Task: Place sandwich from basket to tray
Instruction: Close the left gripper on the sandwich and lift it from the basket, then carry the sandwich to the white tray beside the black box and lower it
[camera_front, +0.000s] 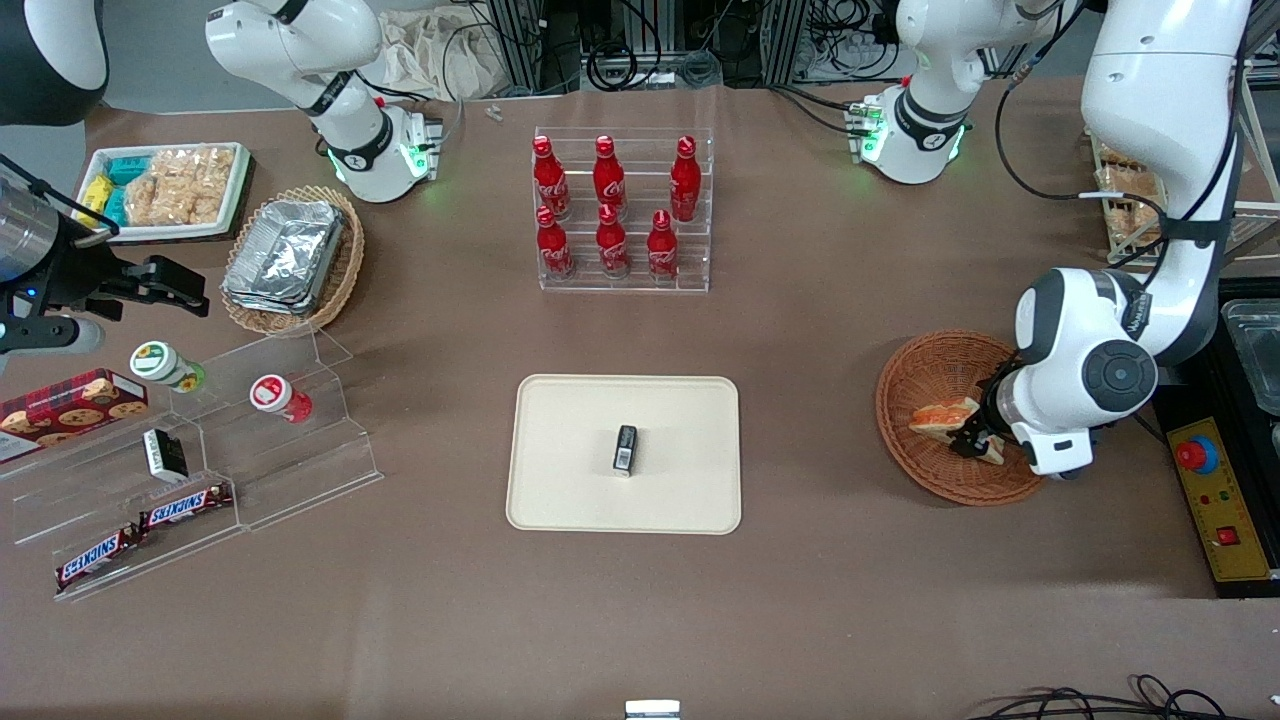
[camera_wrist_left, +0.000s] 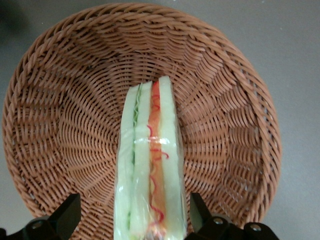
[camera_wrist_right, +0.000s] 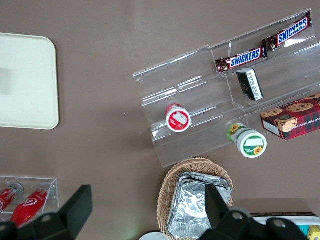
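Note:
The sandwich (camera_front: 945, 413), a wrapped white-bread wedge with orange-red and green layers, lies in the round reddish-brown basket (camera_front: 905, 370) toward the working arm's end of the table. My left gripper (camera_front: 975, 440) is down in the basket, open, with one finger on each side of the sandwich. In the left wrist view the sandwich (camera_wrist_left: 150, 165) stands on edge between the black fingers (camera_wrist_left: 67, 212), over the basket weave (camera_wrist_left: 75, 75). One finger is close to the wrapper and the other stands apart from it. The cream tray (camera_front: 570, 480) lies mid-table.
A small black packet (camera_front: 625, 449) lies on the tray. A clear rack of red bottles (camera_front: 620, 215) stands farther from the camera than the tray. A clear stepped shelf with snacks (camera_front: 190, 460) and a tan foil-container basket (camera_front: 290, 255) sit toward the parked arm's end.

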